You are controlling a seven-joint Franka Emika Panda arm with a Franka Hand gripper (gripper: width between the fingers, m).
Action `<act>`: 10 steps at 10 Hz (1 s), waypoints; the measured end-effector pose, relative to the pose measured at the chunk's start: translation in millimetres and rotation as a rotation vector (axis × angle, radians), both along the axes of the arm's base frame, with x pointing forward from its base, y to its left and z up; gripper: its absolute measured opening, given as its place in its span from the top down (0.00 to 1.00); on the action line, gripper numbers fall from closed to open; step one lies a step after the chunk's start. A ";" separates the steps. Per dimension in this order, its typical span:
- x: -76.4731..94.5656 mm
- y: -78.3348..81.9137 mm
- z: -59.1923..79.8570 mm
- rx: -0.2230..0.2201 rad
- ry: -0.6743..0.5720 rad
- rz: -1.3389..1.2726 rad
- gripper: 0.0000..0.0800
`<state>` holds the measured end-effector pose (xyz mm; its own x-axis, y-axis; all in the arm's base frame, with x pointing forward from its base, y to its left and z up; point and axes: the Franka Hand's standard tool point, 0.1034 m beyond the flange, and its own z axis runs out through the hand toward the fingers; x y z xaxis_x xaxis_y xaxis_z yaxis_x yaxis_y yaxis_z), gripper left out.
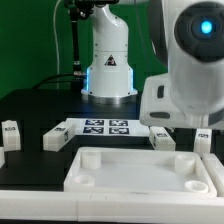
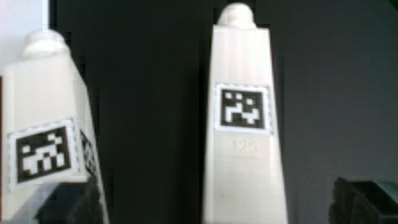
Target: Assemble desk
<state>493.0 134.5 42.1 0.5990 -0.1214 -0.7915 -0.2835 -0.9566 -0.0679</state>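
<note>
**Exterior view.** We see the tabletop (image 1: pixel 140 178) lying rim-up along the near edge of the black surface (image 1: pixel 30 105). A narrow dark strip parts its far rim from the marker board (image 1: pixel 105 127). One leg (image 1: pixel 55 139) lies beside the marker board toward the exterior view's left. Another leg (image 1: pixel 163 135) lies toward its right, where the arm (image 1: pixel 190 60) leans over the surface.

**Wrist view.** We find the pincer (image 2: pixel 215 203) spread wide and gripping nothing. A tagged leg (image 2: pixel 244 130) lies between its dark fingertips (image 2: pixel 368 200), with dark gaps on both sides. A second leg (image 2: pixel 50 130) lies just beside the first, not touching it.
</note>
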 end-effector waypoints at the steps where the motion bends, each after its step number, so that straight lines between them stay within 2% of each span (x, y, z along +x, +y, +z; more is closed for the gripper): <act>1: 0.1 2.3 -4.7 -0.001 0.016 0.001 0.19; 4: -2.7 9.9 -9.6 -0.025 0.030 -0.006 0.19; 10: -2.8 23.1 -28.4 -0.034 0.004 0.004 0.19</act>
<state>490.1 157.6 13.7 0.5968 -0.1458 -0.7891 -0.2796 -0.9595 -0.0342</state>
